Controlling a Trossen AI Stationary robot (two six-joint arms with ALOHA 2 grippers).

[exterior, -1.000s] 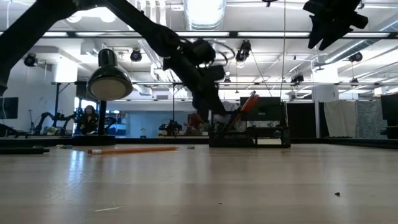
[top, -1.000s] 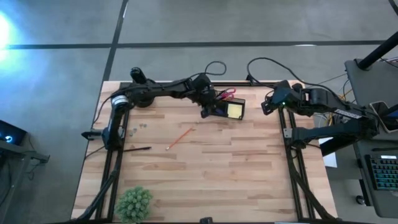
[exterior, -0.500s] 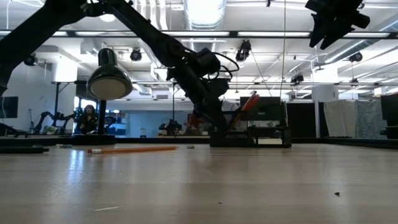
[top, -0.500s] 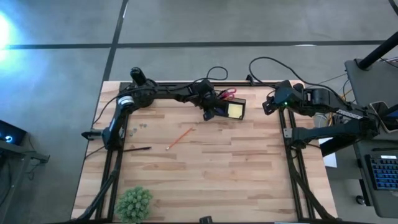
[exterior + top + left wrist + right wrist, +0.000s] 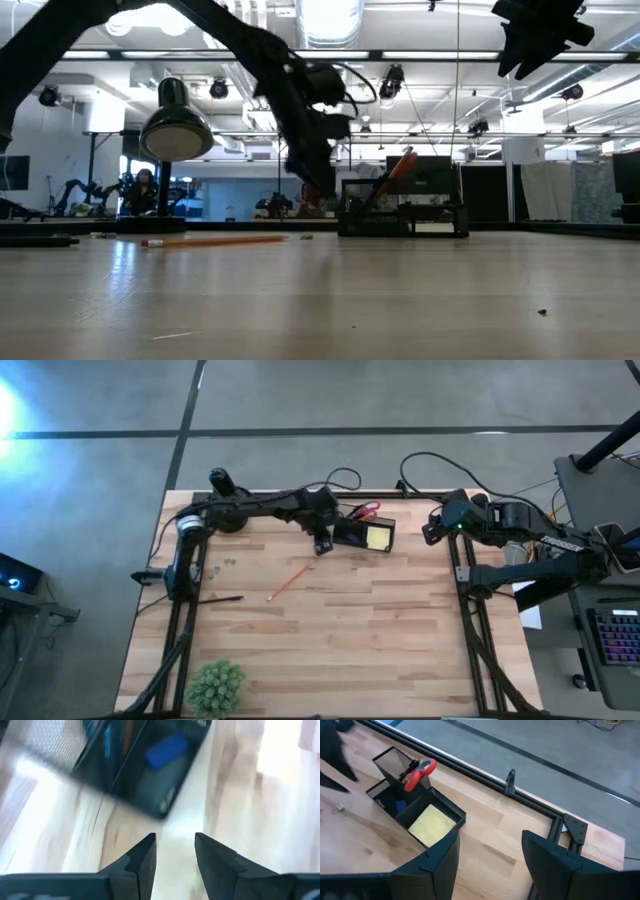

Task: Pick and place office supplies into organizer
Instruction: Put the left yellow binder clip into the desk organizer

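Left gripper sits just off the organizer's near-left corner, above the table; the left wrist view shows its fingers parted with nothing between them, so released and empty. Right gripper waits well apart, at the right edge of the table, jaws spread, holding nothing. The organizer, a black mesh box at the back centre, already holds red-handled scissors upright in the tall cup, a yellow sticky-note pad flat in the wide tray and a blue piece in a small compartment. Still loose: an orange pencil on the bare wood in front of the organizer, a black pen near the left edge, and small bits by the left arm's base, too small to identify. Green plant in the near-left corner is not part of the job. Handling judgement: the pencil is light, stiff and thin, lies flat, and is likely to roll or pivot if pinched off-centre, so take it across the shaft near the middle with the fingers square to it. The pen is the same, maybe a bit slicker. The tiny bits probably need a fingertip pinch straight down, and are easy to flick away. The mesh box is light and could slide if bumped.
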